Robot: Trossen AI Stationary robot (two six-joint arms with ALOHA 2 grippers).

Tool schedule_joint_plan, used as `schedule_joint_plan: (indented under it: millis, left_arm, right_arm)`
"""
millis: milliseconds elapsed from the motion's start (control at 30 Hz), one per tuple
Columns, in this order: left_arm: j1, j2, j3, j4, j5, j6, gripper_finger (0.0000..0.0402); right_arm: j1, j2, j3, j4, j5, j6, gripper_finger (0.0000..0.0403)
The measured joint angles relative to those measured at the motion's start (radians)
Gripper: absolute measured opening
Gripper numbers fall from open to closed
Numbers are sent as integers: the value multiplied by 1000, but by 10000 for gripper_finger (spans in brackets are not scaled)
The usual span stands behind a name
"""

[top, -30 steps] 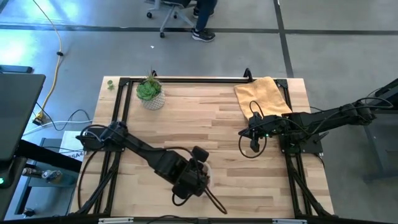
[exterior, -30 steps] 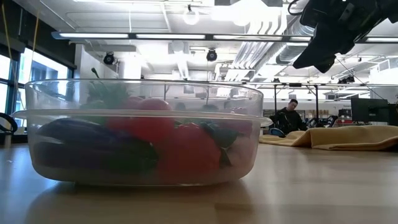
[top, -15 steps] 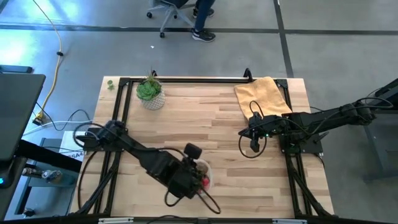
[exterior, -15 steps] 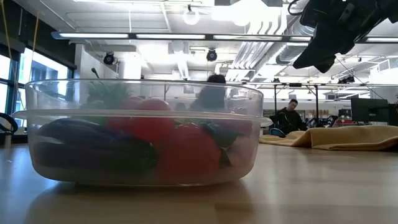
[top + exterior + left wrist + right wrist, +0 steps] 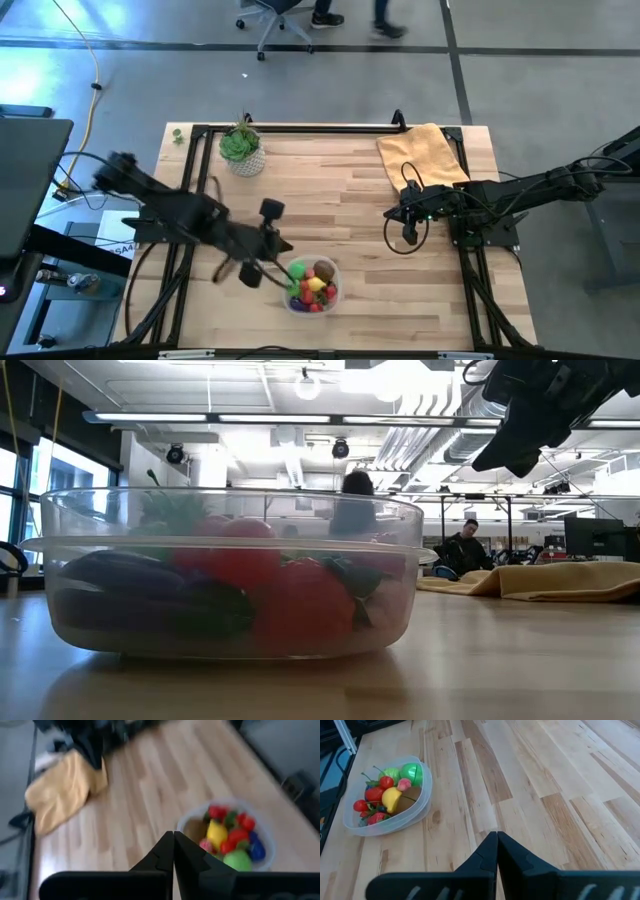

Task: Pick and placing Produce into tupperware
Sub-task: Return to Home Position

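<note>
The clear tupperware (image 5: 312, 285) stands on its base near the table's near edge, close in the low view (image 5: 225, 575). It holds the produce (image 5: 390, 795): red berries, a yellow lemon (image 5: 217, 832), a brown kiwi, green pieces and a purple eggplant (image 5: 140, 595). My left gripper (image 5: 283, 250) is shut and empty, raised just left of the tub, which its wrist view shows ahead (image 5: 227, 840). My right gripper (image 5: 408, 235) hangs shut and empty over the table's right half, far from the tub.
A yellow cloth (image 5: 422, 152) lies at the far right corner. A green plant in a white pot (image 5: 242, 150) stands at the far left. Bare wood lies between the tub and the right gripper. A person passes on the floor beyond the far edge.
My left gripper has pulled away from over the tub, moving toward the table's left edge and up as the arm draws back. The tub and its produce, covered by the arm before, now show in the high view. The right arm kept still.
</note>
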Motion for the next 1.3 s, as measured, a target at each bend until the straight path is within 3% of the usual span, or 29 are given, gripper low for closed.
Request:
schedule_joint_plan:
  millis: [167,267,467,633,833,1300]
  left_arm:
    - [90,-289,-358,436,208,94,4]
    - [169,-456,-525,610,320,144,5]
    - [369,-758,-746,668,363,162,1]
    - [517,-933,-831,670,486,191,5]
    - [628,-1079,-893,669,512,207,5]
    - [660,-1346,-1045,668,466,118,5]
  right_arm:
    - [0,0,0,0,0,0,0]
    - [0,0,0,0,0,0,0]
    - [0,0,0,-1,1,0,0]
    - [0,0,0,0,1,0,0]
    - [0,0,0,0,2,0,0]
    - [0,0,0,0,5,0,0]
